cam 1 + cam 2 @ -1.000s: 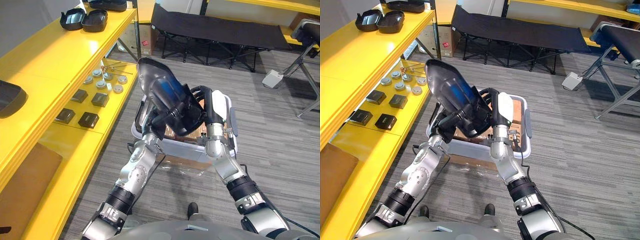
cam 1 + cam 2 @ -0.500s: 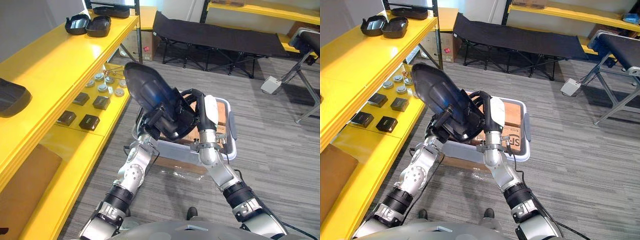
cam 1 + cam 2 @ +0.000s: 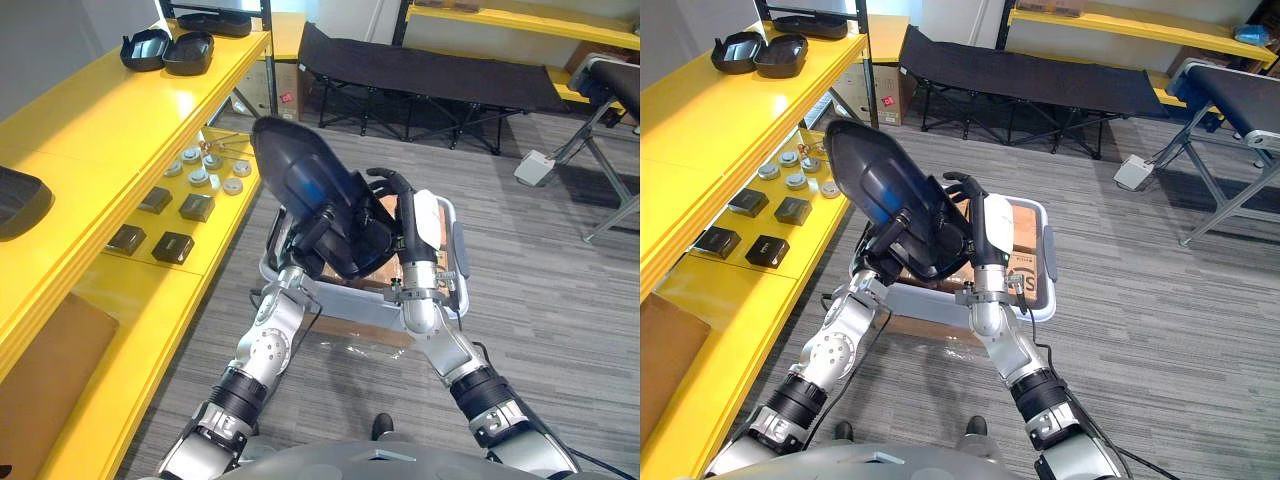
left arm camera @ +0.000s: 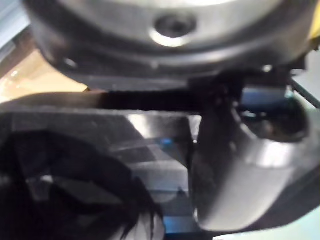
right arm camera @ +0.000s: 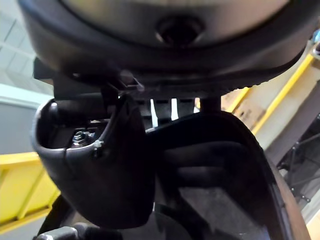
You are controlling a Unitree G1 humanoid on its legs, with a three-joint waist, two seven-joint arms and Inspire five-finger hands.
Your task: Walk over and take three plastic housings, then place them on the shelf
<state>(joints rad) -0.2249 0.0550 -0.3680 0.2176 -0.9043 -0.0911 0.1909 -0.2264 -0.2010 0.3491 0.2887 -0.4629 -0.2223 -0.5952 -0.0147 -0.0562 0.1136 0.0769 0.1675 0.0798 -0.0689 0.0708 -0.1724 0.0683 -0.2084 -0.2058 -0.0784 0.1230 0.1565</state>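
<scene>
The left hand (image 3: 887,238) and right hand (image 3: 990,228) both clasp one black plastic housing (image 3: 875,180), fingers curled on it, above a white bin (image 3: 1039,207) beside the yellow shelf (image 3: 730,110).

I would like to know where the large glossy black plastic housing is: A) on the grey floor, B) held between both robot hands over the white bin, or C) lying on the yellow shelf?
B: the left hand and right hand clasp the large glossy black plastic housing above the white plastic bin.

Housing (image 3: 300,172) glossy black plastic (bluish sheen); shelf (image 3: 112,112) glossy yellow.
</scene>
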